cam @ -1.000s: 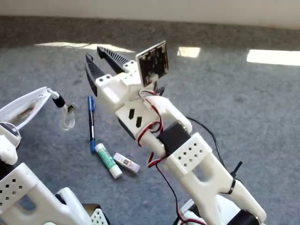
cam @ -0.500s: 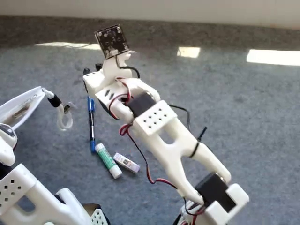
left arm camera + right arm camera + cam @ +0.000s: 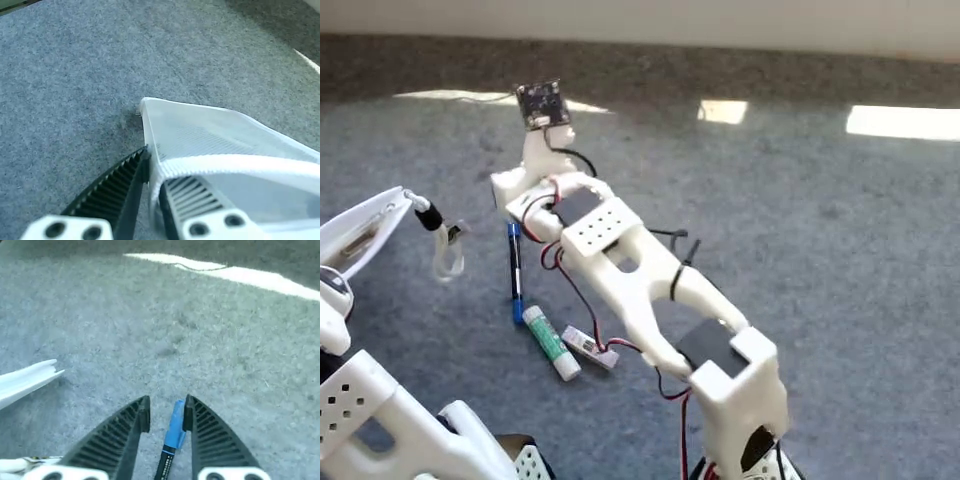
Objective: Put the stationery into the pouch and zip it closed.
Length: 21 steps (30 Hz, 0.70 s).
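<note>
where the grey, carpet-like nap of the desk (image 3: 840, 230) shows in the high view, three pieces of stationery lie close together at about seven o'clock from the middle of the scene. the pen (image 3: 515, 270) is a slim stick with a dark barrel and blue ends, lying nearly along the twelve-to-six line. just at five o'clock from its lower tip lies the glue stick (image 3: 550, 343), a round tube with a green body and a white cap, tilted towards five o'clock. at three o'clock of the glue stick, just beside it, sits a short white tube (image 3: 588, 346) with a printed label; its writing is too small to read.

the right gripper (image 3: 166, 412) is released, its ribbed black jaws spread to either side of the pen's blue cap (image 3: 174, 432), low over the desk. a bare circuit board (image 3: 542, 103) stands on that arm's wrist at twelve o'clock from the pen.

the pouch (image 3: 365, 225) hangs at nine o'clock of the high view, clear of the pen. it is flat, made of fine white mesh with a woven white band along its edge (image 3: 215, 135). a black zip pull with a pale loop (image 3: 445, 255) dangles from its corner. the left gripper (image 3: 152, 172) is clenched on that banded edge, the mesh pinched between the toothed jaws.
</note>
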Each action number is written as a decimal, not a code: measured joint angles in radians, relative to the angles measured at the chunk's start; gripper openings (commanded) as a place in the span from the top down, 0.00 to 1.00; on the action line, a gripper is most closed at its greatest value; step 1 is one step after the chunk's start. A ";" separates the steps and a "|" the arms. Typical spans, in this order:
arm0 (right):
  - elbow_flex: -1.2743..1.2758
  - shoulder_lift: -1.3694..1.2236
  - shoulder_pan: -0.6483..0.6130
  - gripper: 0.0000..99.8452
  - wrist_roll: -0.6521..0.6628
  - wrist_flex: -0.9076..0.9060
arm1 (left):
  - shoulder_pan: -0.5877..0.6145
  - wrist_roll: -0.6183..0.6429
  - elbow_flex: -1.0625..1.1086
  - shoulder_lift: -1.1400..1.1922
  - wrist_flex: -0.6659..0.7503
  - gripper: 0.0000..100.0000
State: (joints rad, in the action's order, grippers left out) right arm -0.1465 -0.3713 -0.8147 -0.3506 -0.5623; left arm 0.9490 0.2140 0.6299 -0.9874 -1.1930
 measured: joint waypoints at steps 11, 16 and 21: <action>-0.153 -0.212 -0.081 0.89 0.000 0.000 | 0.000 0.008 0.000 0.000 0.000 0.99; -0.281 -0.351 -0.080 0.89 0.000 0.000 | 0.000 0.008 0.000 0.000 0.000 0.99; -0.388 -0.436 -0.064 0.89 0.000 -0.054 | 0.000 0.008 0.000 0.000 0.000 0.99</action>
State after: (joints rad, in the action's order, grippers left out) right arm -0.5347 -0.8071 -0.8792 -0.3506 -0.6160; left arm 0.9490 0.2217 0.6299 -0.9874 -1.1930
